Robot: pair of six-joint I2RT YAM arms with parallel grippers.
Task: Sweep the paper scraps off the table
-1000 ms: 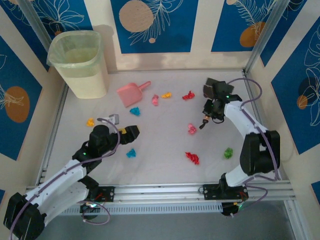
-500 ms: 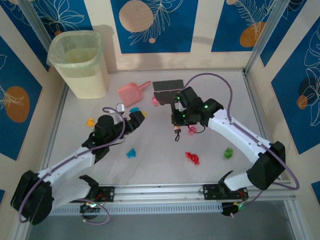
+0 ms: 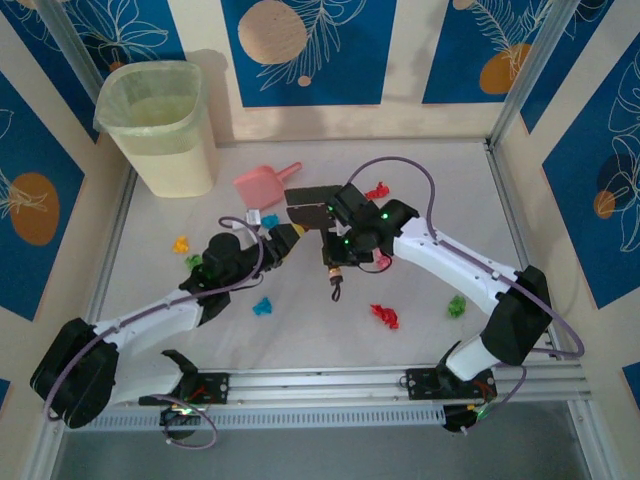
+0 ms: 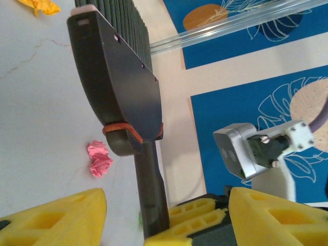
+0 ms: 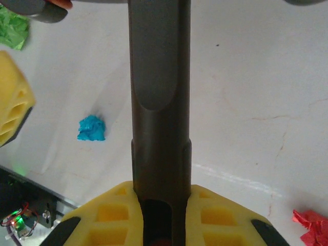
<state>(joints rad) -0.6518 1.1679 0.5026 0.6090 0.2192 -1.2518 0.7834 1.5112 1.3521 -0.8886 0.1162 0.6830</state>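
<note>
Paper scraps lie scattered on the table. Right claw is mid-table, clamped tight on a dark brush handle. From it: red scrap at 5 o'clock, green scrap at 4, second red scrap at 1, cyan scrap at 8. Left claw is wide open, gripping nothing, near the brush head. Orange scrap and second green scrap sit at its 9. Pink dustpan is about 11, bin in the far-left corner.
</note>
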